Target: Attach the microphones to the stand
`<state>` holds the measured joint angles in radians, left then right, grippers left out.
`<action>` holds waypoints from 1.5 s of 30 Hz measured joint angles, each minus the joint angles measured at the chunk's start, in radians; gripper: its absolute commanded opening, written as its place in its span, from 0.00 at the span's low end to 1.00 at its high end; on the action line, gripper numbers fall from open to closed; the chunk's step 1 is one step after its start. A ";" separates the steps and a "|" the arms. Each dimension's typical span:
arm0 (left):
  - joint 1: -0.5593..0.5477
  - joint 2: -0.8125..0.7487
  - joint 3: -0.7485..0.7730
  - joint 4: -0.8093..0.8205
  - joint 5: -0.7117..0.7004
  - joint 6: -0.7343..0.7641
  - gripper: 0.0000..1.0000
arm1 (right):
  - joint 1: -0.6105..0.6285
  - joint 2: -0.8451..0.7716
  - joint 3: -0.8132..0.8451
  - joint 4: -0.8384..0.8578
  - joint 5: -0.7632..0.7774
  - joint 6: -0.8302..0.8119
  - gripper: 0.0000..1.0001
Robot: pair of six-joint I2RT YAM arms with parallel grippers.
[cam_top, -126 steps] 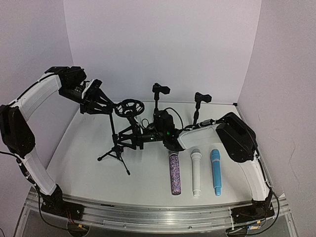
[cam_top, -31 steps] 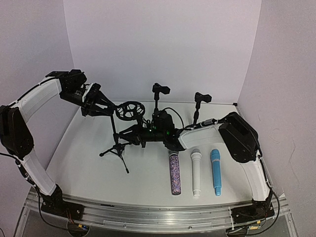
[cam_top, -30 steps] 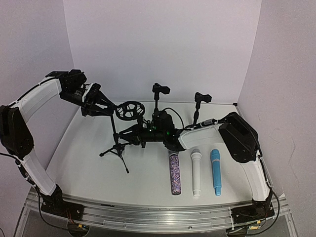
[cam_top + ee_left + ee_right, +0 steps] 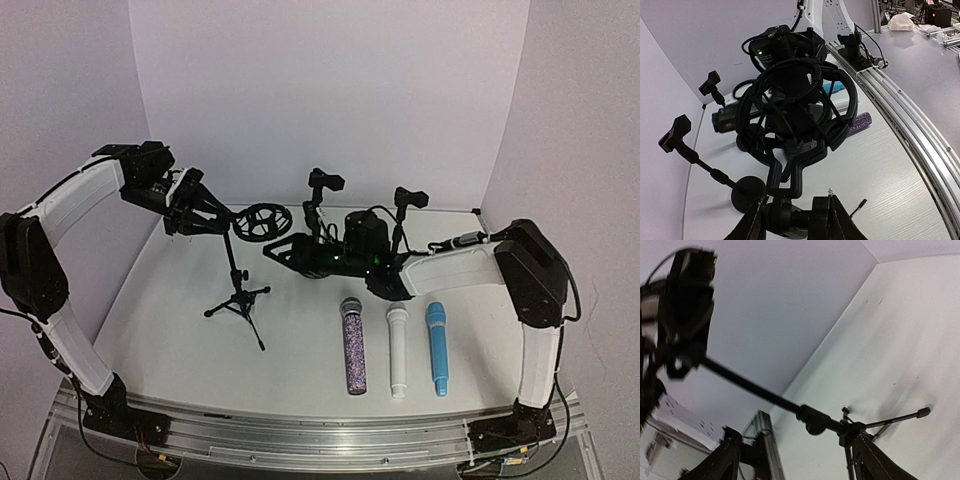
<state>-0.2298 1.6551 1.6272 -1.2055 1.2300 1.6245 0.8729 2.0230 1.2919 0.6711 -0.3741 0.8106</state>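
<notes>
Pinching stand [image 4: 786, 172], left claw [image 4: 795, 220] steady.

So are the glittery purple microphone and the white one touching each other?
Apart. The top view shows the purple microphone and the white microphone lying side by side with a clear gap between them.

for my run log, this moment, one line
left end effector: holds black tripod stand; right end effector: open; purple, white, blue microphones: unattached

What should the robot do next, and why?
Probably swing the right gripper, open and empty, back to the tripod stand. The left gripper holds the stand near its top.
</notes>
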 measured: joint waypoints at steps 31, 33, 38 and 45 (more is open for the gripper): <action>0.000 0.001 -0.005 -0.017 0.009 0.014 0.00 | 0.099 0.216 0.156 -0.008 0.047 -1.229 0.43; 0.000 0.001 -0.005 -0.019 0.009 0.018 0.00 | 0.099 0.216 0.168 -0.008 0.049 -1.229 0.42; 0.000 0.001 -0.005 -0.024 0.011 0.024 0.00 | 0.099 0.216 0.195 -0.005 0.044 -1.229 0.33; 0.000 0.001 -0.006 -0.025 0.012 0.026 0.00 | 0.099 0.216 0.195 -0.006 0.037 -1.230 0.26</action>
<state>-0.2298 1.6562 1.6215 -1.2301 1.2423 1.6505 0.9714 2.2391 1.4868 0.6651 -0.3370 -0.4198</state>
